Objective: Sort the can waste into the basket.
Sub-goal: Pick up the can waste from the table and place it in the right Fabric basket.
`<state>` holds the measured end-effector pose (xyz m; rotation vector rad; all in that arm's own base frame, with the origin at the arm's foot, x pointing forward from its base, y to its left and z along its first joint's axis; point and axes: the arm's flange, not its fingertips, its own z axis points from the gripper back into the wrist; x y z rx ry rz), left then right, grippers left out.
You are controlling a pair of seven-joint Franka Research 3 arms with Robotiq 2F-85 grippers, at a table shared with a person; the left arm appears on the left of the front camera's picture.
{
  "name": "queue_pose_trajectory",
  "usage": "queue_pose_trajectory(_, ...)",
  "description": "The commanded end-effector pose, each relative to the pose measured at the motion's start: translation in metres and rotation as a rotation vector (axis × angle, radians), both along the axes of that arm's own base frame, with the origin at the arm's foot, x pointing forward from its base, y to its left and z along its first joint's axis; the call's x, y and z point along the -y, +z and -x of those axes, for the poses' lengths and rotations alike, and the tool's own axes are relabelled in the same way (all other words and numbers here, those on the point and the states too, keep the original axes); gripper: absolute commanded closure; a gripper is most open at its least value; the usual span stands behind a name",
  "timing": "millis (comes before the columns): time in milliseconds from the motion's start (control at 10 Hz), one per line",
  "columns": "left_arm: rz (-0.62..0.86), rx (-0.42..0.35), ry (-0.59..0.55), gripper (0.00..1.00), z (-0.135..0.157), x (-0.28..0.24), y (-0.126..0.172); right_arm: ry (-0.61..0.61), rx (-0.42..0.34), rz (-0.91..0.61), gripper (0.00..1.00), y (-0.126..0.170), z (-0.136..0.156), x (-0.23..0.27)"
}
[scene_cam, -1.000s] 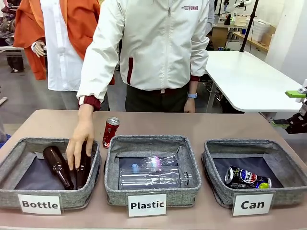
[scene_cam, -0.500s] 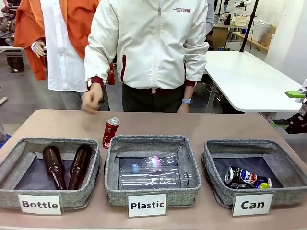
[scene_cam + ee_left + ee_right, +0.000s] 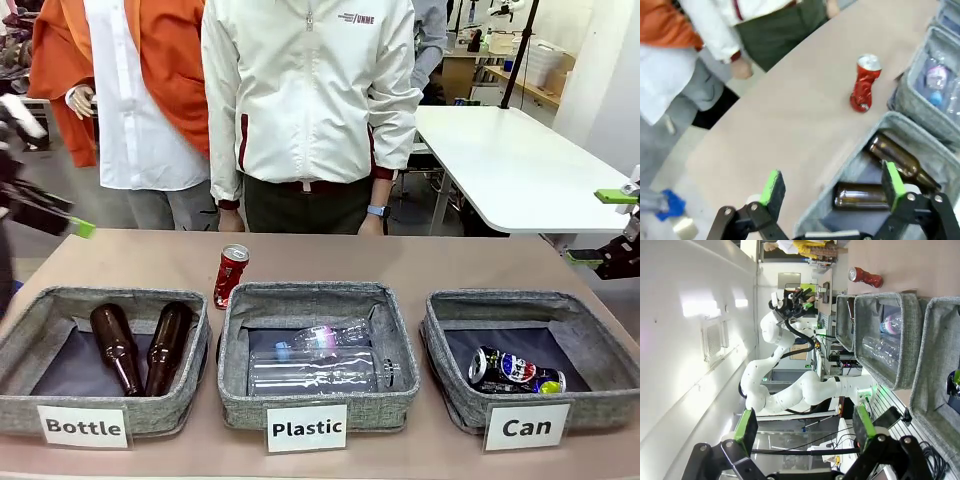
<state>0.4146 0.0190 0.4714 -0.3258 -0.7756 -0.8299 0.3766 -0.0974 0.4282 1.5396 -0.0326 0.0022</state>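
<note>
**A:** How do the grippers stand?

**B:** The left gripper (image 3: 831, 175) has its jaws spread wide and grips nothing. It hangs raised at the left end of the table (image 3: 430, 262), and its wrist view looks down on the Bottle basket (image 3: 110, 296). The right gripper (image 3: 804, 415) is just as wide apart and empty. It sits off the table's right edge, well apart from everything.

**A:** And the baskets?

**B:** Three grey ones stand in a row along the near side. The Can basket (image 3: 590, 408), at the right, holds the dark can (image 3: 515, 370), which lies on its side toward the front. The Plastic basket (image 3: 310, 293), in the middle, holds clear bottles (image 3: 320, 362) lying down. The Bottle basket holds two brown bottles (image 3: 116, 345) side by side, with their necks toward the near side.

**A:** Where is the red can (image 3: 231, 275)?

**B:** It stands upright and crushed on the bare table, in no basket. It is just behind the gap between the Bottle basket and the Plastic basket.

**A:** Is anything in the way?

**B:** A person (image 3: 310, 90) in a white jacket stands at the far side. The person's hands hang at the table's edge and touch nothing. Bare tabletop surrounds the red can on its far side.
</note>
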Motion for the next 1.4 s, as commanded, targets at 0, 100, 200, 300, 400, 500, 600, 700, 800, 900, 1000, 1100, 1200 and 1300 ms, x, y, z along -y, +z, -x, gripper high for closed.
queue_pose_trajectory(0,0.015,-0.033,-0.184,0.00,-0.055,0.008,-0.025,0.013,0.022,0.003,0.00,0.001,0.002,0.003)
queue_pose_trajectory(100,-0.013,-0.152,-0.404,0.00,-0.073,0.014,-0.036,0.013,0.022,0.003,0.00,0.001,0.002,0.003)
queue_pose_trajectory(200,0.082,-0.308,-0.490,0.00,-0.078,0.017,-0.039,0.013,0.022,0.003,0.00,0.001,0.002,0.003)
queue_pose_trajectory(300,-0.003,-0.069,-0.216,0.00,-0.040,0.039,-0.035,0.013,0.022,0.003,0.00,0.001,0.002,0.003)
queue_pose_trajectory(400,-0.003,-0.069,-0.216,0.00,-0.040,0.039,-0.035,0.013,0.022,0.003,0.00,0.001,0.002,0.003)
queue_pose_trajectory(500,-0.003,-0.069,-0.216,0.00,-0.040,0.039,-0.035,0.013,0.022,0.003,0.00,0.001,0.002,0.003)
queue_pose_trajectory(600,-0.003,-0.069,-0.216,0.00,-0.040,0.039,-0.035,0.013,0.022,0.003,0.00,0.001,0.002,0.003)
queue_pose_trajectory(700,-0.003,-0.069,-0.216,0.00,-0.040,0.039,-0.035,0.013,0.022,0.003,0.00,0.001,0.002,0.003)
queue_pose_trajectory(800,-0.009,-0.079,-0.245,0.00,-0.050,0.032,-0.031,0.013,0.022,0.003,0.00,0.001,0.002,0.003)
queue_pose_trajectory(900,-0.051,-0.180,-0.312,0.00,-0.076,0.026,-0.035,0.013,0.022,0.003,0.00,0.001,0.002,0.003)
queue_pose_trajectory(1000,-0.057,-0.223,-0.415,0.00,-0.100,0.027,-0.045,0.013,0.022,0.003,0.00,0.001,0.002,0.003)
queue_pose_trajectory(1100,-0.088,-0.202,-0.548,0.00,-0.118,0.030,-0.052,0.013,0.022,0.003,0.00,0.001,0.002,0.003)
queue_pose_trajectory(1200,-0.075,-0.163,-0.689,0.00,-0.130,0.038,-0.063,0.013,0.022,0.003,0.00,0.001,0.002,0.003)
queue_pose_trajectory(1300,-0.092,-0.127,-0.757,0.00,-0.137,0.047,-0.072,0.013,0.022,0.003,0.00,0.001,0.002,0.003)
